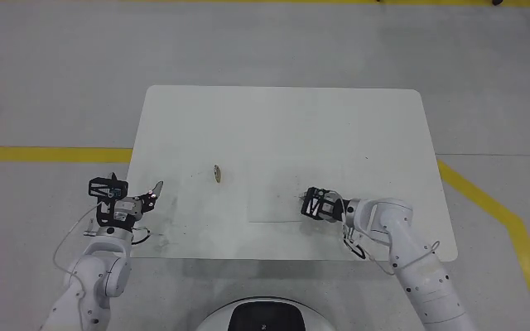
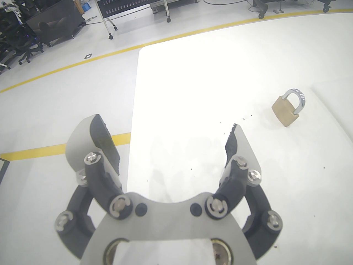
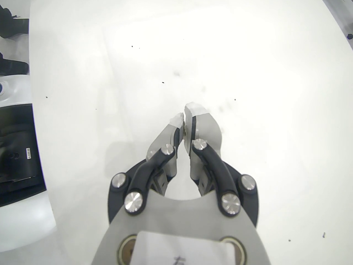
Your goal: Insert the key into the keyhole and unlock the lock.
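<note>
The brass padlock [image 1: 217, 173] sits on the surface [image 1: 348, 124] between the arms, nearer the left tool [image 1: 132, 187], whose fingers are spread wide. The right tool [image 1: 303, 201] is pinched together; whether it grips the key is unclear.

A: Light?
B: Bright, from overhead. The table [image 2: 193, 84] is glared out white in the wrist views.
A: Shadows?
B: Faint, soft beside the lock [image 2: 288, 108]. Table edges bow, wide-angle.
</note>
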